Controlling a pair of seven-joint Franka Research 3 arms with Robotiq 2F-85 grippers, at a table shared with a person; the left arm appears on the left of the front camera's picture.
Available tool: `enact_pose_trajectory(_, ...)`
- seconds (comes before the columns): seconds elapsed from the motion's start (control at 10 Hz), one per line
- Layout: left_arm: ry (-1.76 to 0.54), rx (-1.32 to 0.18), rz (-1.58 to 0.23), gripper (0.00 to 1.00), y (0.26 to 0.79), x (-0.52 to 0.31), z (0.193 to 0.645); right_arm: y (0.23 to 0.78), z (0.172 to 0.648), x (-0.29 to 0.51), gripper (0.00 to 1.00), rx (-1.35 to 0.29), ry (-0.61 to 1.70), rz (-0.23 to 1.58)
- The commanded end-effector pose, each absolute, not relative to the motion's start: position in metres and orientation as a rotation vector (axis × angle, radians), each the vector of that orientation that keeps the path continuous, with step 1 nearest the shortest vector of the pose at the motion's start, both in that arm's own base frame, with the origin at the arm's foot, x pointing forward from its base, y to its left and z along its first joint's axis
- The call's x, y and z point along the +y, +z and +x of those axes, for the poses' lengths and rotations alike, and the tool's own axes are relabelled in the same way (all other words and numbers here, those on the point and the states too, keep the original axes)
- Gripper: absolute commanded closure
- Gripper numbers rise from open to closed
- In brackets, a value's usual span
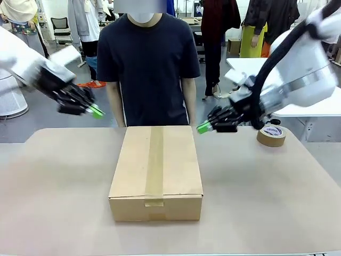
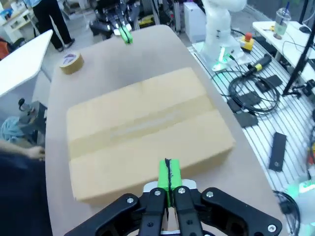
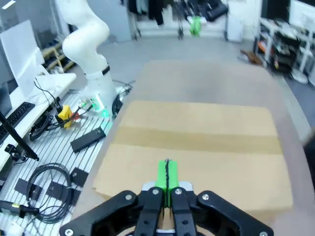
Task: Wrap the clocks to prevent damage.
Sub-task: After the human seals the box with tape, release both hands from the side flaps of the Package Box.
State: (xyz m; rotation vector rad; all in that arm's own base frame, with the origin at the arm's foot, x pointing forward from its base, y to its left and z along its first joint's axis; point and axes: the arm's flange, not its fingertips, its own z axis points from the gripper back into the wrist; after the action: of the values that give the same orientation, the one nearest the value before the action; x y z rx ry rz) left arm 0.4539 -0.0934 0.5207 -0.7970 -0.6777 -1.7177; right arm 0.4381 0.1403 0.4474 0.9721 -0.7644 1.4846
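Front view: a closed brown cardboard box (image 1: 155, 173), sealed along its length by a strip of tan tape (image 1: 154, 162), lies in the middle of the beige table (image 1: 53, 192). A person in a dark T-shirt (image 1: 148, 69) stands at the far edge, directly behind the box. The left gripper (image 1: 96, 111) hangs above the table to the far left of the box, apart from it; its green pads meet with no gap and hold nothing. The right gripper (image 1: 203, 127) hovers just beside the box's far right corner, pads likewise pressed together and empty. A roll of brown packing tape (image 1: 271, 135) lies flat on the table to the right, behind the right gripper. No clock is visible; whether the box contains any cannot be determined.

Left wrist view: the left gripper (image 2: 169, 177) shows its two green pads closed flush, a thin dark seam between them. Beyond lies the box (image 2: 147, 130), with the tape roll (image 2: 71, 62) and the right gripper (image 2: 125, 35) at the table's far end. This view adds the white base of the right arm (image 2: 219, 34) and black cables (image 2: 248, 88) on a slatted floor.

Right wrist view: the right gripper (image 3: 167, 177) has its pads together, above the box (image 3: 197, 147). The left gripper (image 3: 196, 24) appears far off, and the left arm's white base (image 3: 91, 54) stands beside the table.
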Motion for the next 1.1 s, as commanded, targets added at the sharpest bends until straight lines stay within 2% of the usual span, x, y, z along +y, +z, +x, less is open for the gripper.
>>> enact_pose_trajectory(0.0,-1.687,-0.519,-0.733,1.00,0.543,-0.076,0.437,0.487,0.407,0.124,0.99,-0.580,1.363,0.767)
enact_pose_trajectory(0.3,-1.640,-0.472,-0.643,1.00,0.559,-0.052,0.423,0.533,0.378,0.108,0.99,-0.566,1.269,0.599)
enact_pose_trajectory(0.4,-1.642,-0.491,-0.657,1.00,0.544,-0.040,0.427,0.528,0.382,0.099,0.99,-0.603,1.294,0.630)
enact_pose_trajectory(0.5,-1.658,-0.493,-0.650,1.00,0.564,-0.050,0.424,0.540,0.385,0.102,0.99,-0.599,1.292,0.612)
enact_pose_trajectory(1.0,-1.658,-0.493,-0.650,1.00,0.564,-0.050,0.424,0.540,0.385,0.102,0.99,-0.599,1.292,0.612)
